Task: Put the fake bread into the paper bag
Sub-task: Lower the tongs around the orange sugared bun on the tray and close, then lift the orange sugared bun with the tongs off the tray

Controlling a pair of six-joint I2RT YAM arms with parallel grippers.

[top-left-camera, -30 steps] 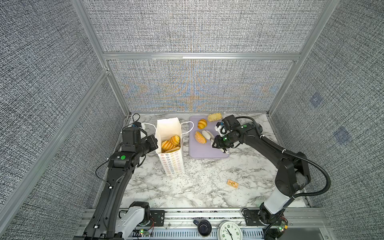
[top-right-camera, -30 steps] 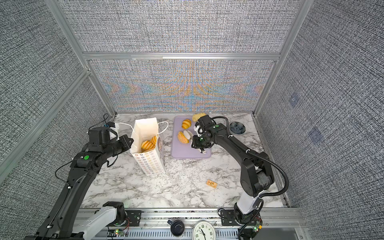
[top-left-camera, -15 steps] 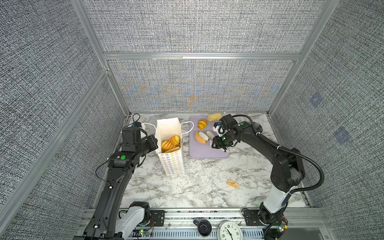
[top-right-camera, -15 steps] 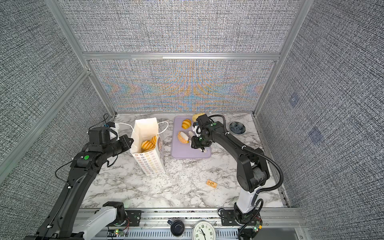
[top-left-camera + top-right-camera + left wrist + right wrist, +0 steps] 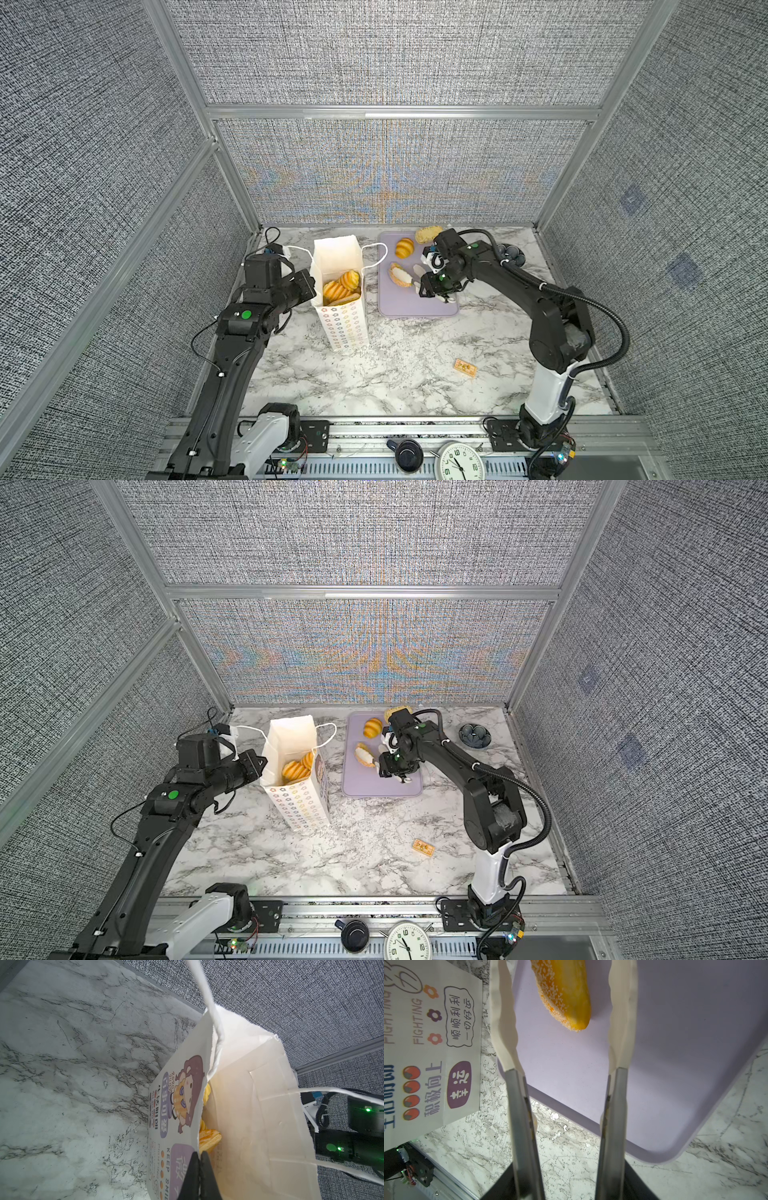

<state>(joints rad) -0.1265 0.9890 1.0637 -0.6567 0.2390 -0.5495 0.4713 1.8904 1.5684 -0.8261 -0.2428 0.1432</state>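
Note:
The white paper bag (image 5: pixel 345 324) (image 5: pixel 299 804) stands upright left of the lavender tray (image 5: pixel 415 307) (image 5: pixel 374 787), with several golden loaves (image 5: pixel 340 284) (image 5: pixel 297 766) inside. My left gripper (image 5: pixel 312 286) (image 5: pixel 262 766) (image 5: pixel 200 1159) is shut on the bag's (image 5: pixel 259 1105) left rim. On the tray lie a seeded bun (image 5: pixel 395 279) (image 5: pixel 564 997), a croissant (image 5: pixel 404 248) (image 5: pixel 372 727) and a pale crumbly bun (image 5: pixel 428 234). My right gripper (image 5: pixel 429 292) (image 5: pixel 372 752) (image 5: pixel 562 968), with long white-tipped tongs, is open. Its tips stand either side of the seeded bun without touching it.
A small tan packet (image 5: pixel 465 368) (image 5: pixel 423 847) lies on the marble toward the front right. A dark blue bowl (image 5: pixel 474 734) sits at the back right behind my right arm. Padded walls close in the table, and a clock (image 5: pixel 459 461) is on the front rail.
My right gripper has opened and moved left along the tray, so its tips now straddle the seeded bun. The left gripper and the bag have not moved.

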